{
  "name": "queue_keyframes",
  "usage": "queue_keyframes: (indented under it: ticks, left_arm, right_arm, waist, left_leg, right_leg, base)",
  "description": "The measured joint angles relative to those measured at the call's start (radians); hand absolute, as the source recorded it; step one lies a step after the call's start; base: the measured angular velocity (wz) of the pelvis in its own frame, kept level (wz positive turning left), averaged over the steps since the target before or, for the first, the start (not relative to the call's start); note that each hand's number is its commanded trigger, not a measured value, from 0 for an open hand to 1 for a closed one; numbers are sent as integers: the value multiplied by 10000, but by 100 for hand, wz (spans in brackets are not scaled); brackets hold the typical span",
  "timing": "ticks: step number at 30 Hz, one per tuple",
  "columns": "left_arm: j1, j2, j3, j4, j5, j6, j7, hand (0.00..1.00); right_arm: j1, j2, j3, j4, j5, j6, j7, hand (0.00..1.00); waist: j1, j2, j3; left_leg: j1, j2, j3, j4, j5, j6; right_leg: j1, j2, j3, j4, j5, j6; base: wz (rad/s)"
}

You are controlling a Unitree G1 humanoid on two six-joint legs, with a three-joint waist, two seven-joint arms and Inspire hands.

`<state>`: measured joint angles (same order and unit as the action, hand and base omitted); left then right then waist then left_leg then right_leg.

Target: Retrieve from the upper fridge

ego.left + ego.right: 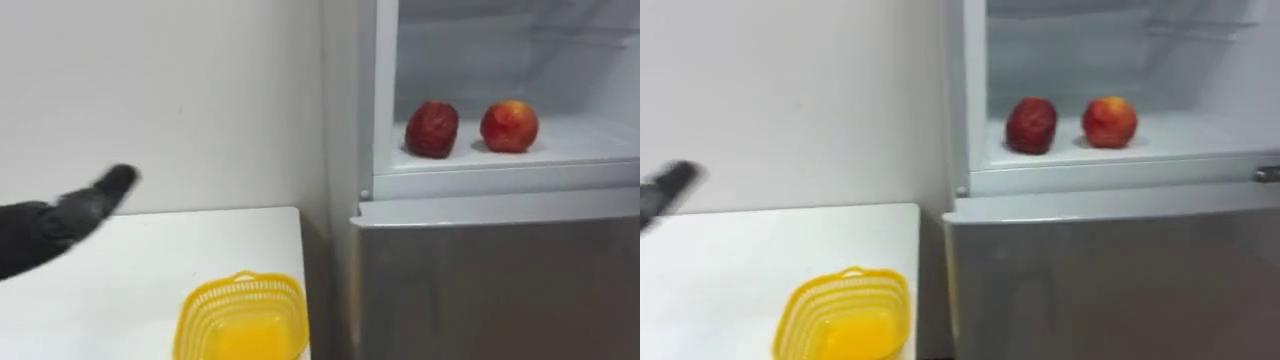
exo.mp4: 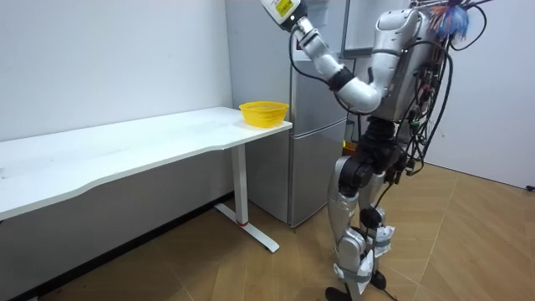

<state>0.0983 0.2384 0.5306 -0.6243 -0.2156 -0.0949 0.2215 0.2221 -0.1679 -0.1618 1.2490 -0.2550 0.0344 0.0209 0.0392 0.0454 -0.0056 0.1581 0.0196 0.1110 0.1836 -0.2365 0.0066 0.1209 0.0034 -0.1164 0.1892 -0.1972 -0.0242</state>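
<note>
Left hand (image 1: pixel 88 207) reaches in from the left edge of the eye views, dark and somewhat blurred. Its fingers are stretched out fairly straight and point up toward the right, holding nothing. It hangs above the table, well apart from the fruit.

Two apples sit in the upper fridge compartment (image 1: pixel 386 110), which stands open. The darker apple (image 1: pixel 432 129) is deep red and lies nearer the compartment's left wall. The brighter apple (image 1: pixel 509 126) is red with a paler patch and rests just to its right, with a small gap between them. Both stand on the white shelf (image 1: pixel 580 140), a little back from its front edge. Below the shelf the grey lower door (image 1: pixel 500 290) is closed.

Left of the fridge, a yellow slatted basket (image 1: pixel 240 318) sits on the near right corner of the white table (image 1: pixel 150 270), close to the fridge side. A plain white wall (image 1: pixel 200 90) rises behind the table.

In the room view the robot stands upright on the wooden floor, right in front of the fridge. Its left arm is raised high toward the room view's left, above the basket and the table's end.
</note>
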Motion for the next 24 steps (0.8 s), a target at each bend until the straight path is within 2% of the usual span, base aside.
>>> queue_keyframes:
  ticks: [3, 5, 6, 7, 9, 11, 12, 13, 14, 16, 17, 19, 20, 22, 23, 24]
  left_arm:
    - [372, -343, 801, 546, 549, -219, 1494, 0]
    - [870, -367, 1167, 980, 610, -271, 2495, 0]
    - [994, -369, 1193, 1160, 621, -351, 2701, 0]
    - [1281, -385, 1196, 1709, 746, -541, 3089, 0]
    - [1871, -418, 1019, 2772, 708, -695, 3485, 0]
    - [2172, -462, 630, 4279, 667, -673, 3691, 0]
    - [2320, -476, 278, 5565, 362, -655, 3772, 0]
    - [2448, -481, -173, 7103, -244, -614, 3744, 0]
    - [2424, -478, -422, 8024, -558, -581, 3685, 0]
    - [2454, -556, -1514, 11662, -2315, -129, 3226, 0]
    - [2454, -651, -1663, 12596, -2789, 0, 3029, 0]
    - [2487, -1142, -1630, 15656, -3786, 382, 2275, 0]
    - [2574, -1405, -1405, 16650, -4310, 645, 1875, 0]
    - [2812, -1558, -1399, 17981, -4489, 1031, 1252, 0]
    - [2871, -1556, -1399, 18346, -4308, 1142, 1043, 0]
    - [2961, -1530, -1439, 18931, -3557, 1299, 631, 0]
  right_arm:
    - [-12, 17, 28, -90, -9, 1, -94, 0]
    - [5, 17, 46, -170, -27, 24, -191, 0]
    - [32, 13, 52, -215, -63, 41, -201, 0]
    - [69, 14, 59, -390, -135, 102, -231, 0]
    - [63, 3, 106, -526, -190, 93, -253, 0]
    - [67, -15, 238, -496, -210, 108, -246, 0]
    - [49, -10, 273, -475, -210, 113, -214, 0]
    - [53, 6, 284, -462, -175, 192, -175, 0]
    - [52, 21, 285, -446, -153, 251, -164, 0]
    - [58, 83, 288, -403, 233, 546, -80, 0]
    - [58, 119, 245, -396, 233, 597, -46, 0]
    - [22, 244, 160, -297, 79, 821, 96, 0]
    - [60, 222, 99, -154, -51, 940, 154, 0]
    - [59, 165, 30, -99, -571, 1014, 153, 0]
    - [74, 167, -29, -81, -752, 1023, 163, 0]
    - [60, 168, -82, -80, -924, 1072, 218, 0]
  waist:
    - [242, 116, 24]
    - [411, 233, 19]
    - [467, 268, 17]
    - [502, 289, 14]
    - [441, 333, 22]
    - [473, 297, 17]
    - [434, 255, 6]
    - [411, 192, -9]
    - [403, 170, -11]
    - [229, -9, 2]
    - [203, -91, 7]
    - [408, -386, -55]
    - [617, -478, -43]
    - [727, -507, -27]
    - [734, -487, -31]
    - [722, -409, -24]
  left_leg:
    - [-22, -57, -225, -13, 1, 2]
    - [-66, -90, -324, -35, 2, 3]
    - [-71, -93, -338, -32, 2, 3]
    - [-103, -121, -406, -22, 5, 8]
    - [-151, -178, -578, 23, 16, 23]
    - [-158, -194, -658, 30, 16, 23]
    - [-196, -192, -692, 30, 16, 23]
    - [-238, -207, -779, 38, 16, 23]
    - [-245, -211, -817, 41, 16, 23]
    - [-239, -250, -881, 36, 16, 23]
    - [-237, -256, -905, 30, 16, 23]
    - [-77, -210, -691, -93, 1, 29]
    - [103, -138, -485, -183, -88, 22]
    - [225, -51, -410, -166, -167, 53]
    - [273, -52, -391, -171, -180, 68]
    - [318, -54, -389, -161, -201, 84]
  right_leg:
    - [89, -55, -207, -38, -63, 23]
    - [78, -56, -217, -30, -103, 41]
    - [70, -57, -216, -31, -103, 41]
    - [60, -82, -245, -24, -125, 45]
    - [40, -173, -367, -19, -203, 63]
    - [52, -195, -421, -1, -242, 62]
    - [44, -225, -501, -13, -252, 56]
    - [43, -232, -555, -16, -268, 62]
    - [62, -242, -632, -15, -276, 60]
    - [181, -295, -743, -36, -307, 77]
    - [179, -298, -736, -29, -318, 85]
    - [169, -241, -432, -59, -339, 87]
    - [190, -161, -200, -81, -317, 78]
    - [375, -148, -158, -167, -278, 111]
    - [444, -150, -161, -207, -268, 122]
    - [516, -167, -199, -206, -267, 127]
  base:
    - [24]
    - [12]
    - [0]
    - [5]
    - [15]
    - [11]
    - [13]
    - [16]
    - [16]
    - [13]
    - [0]
    - [-31]
    - [-46]
    - [-18]
    - [4]
    - [11]
